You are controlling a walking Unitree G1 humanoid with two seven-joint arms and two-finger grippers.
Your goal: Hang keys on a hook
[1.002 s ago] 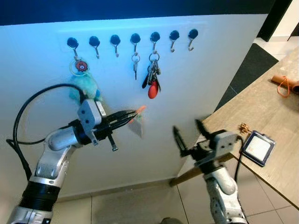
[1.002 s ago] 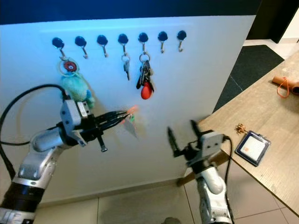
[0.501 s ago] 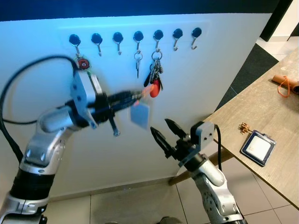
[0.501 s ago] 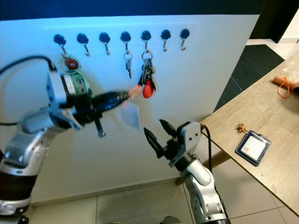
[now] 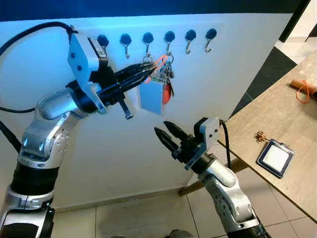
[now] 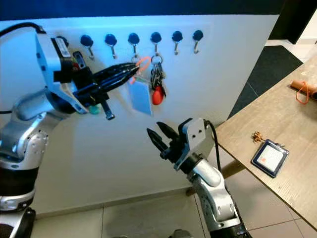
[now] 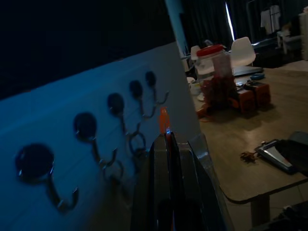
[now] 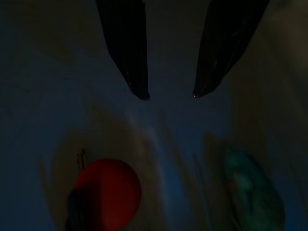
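The left gripper [image 5: 146, 73] is pinching the orange loop [image 5: 159, 61] of the keys [image 5: 151, 95] up by the hooks [image 5: 169, 39], while the right gripper [image 5: 166, 135], fingers spread, is waiting below.

On my head camera, a wooden desk [image 5: 290, 126] fills the right edge of the frame. Near its front edge I see a dark card holder [image 5: 275, 157] with a pale face, and a small brass-coloured trinket [image 5: 259, 135] just beside it to the left. At the far right edge sits a tan roll with an orange loop [image 5: 303, 89]. A dark mat [image 5: 270, 62] lies on the floor beyond the desk, upper right. Pale floor tiles [image 5: 143, 218] run along the bottom.
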